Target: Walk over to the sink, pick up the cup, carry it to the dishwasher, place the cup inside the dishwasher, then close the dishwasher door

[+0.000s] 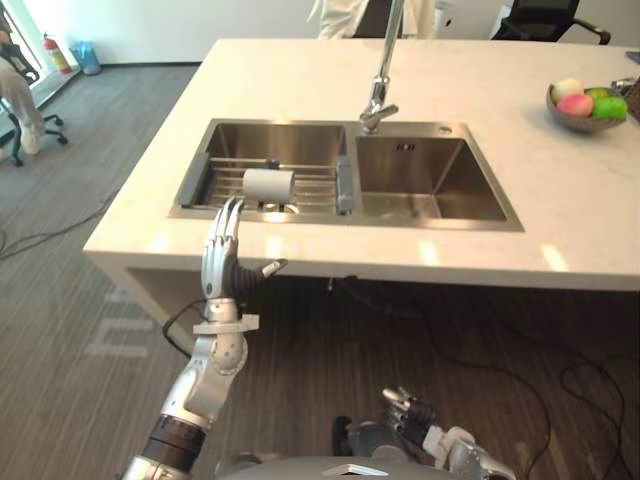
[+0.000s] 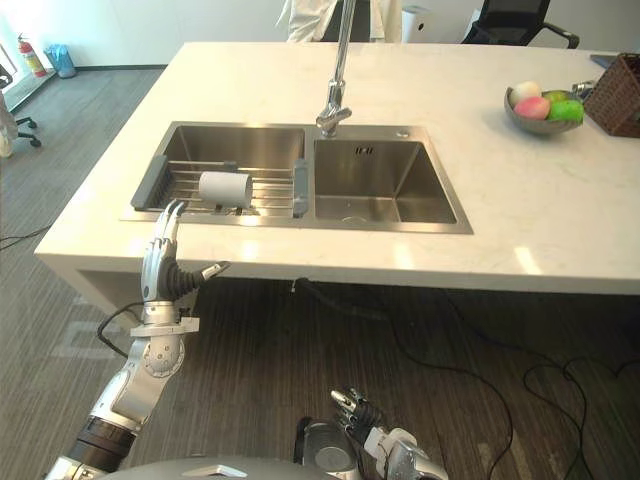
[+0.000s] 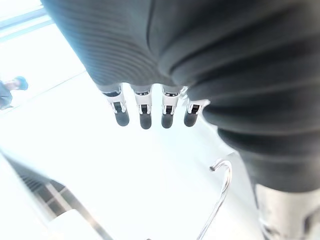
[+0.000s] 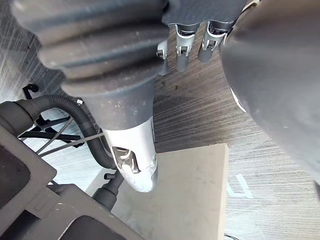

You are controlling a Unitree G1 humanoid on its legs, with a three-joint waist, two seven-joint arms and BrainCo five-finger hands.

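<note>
A pale grey cup lies on its side on a wire rack across the left basin of the steel sink. My left hand is raised in front of the counter edge with its fingers straight. Its fingertips reach the sink's front rim, just short of the cup and not touching it. In the left wrist view the fingers point out straight with nothing between them. My right hand hangs low near the floor, fingers relaxed and empty.
A tall faucet stands between the two basins. The white counter carries a bowl of fruit and a wicker basket at the far right. A chair with a white coat draped over it stands behind the counter. Office chairs stand at the far left.
</note>
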